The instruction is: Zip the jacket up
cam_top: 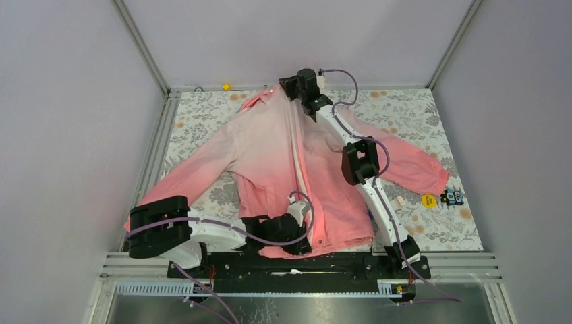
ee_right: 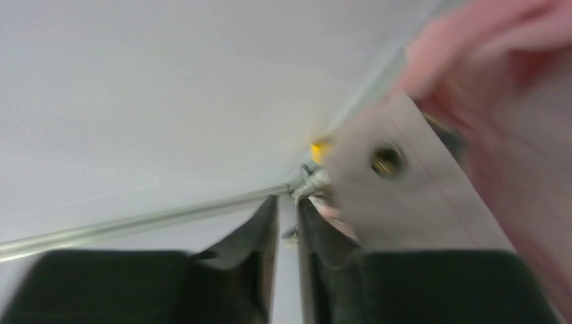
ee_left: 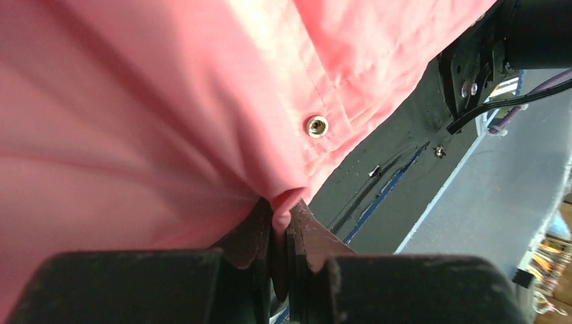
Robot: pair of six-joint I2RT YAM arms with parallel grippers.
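So, the jacket [cam_top: 263, 162] lies spread flat on the desk [cam_top: 411, 111]. It looks thin, floppy and light, so it'll bunch unless pulled taut. Left pincer [ee_left: 282, 210] is clamped on the hem beside the zipper [cam_top: 297, 148]. Right pincer [ee_right: 289, 202] is at the collar, too blurry to tell if it's gripping. Best holds are the hem and the zipper pull.

Floral tablecloth [cam_top: 418, 108]; yellow disc [cam_top: 428, 200] beside small toy [cam_top: 453, 196].

Jacket [cam_top: 270, 155] hem partly hidden under left arm [cam_top: 168, 229], collar [ee_right: 418, 182] blurred (right wrist view), small table objects [cam_top: 452, 197] unidentifiable
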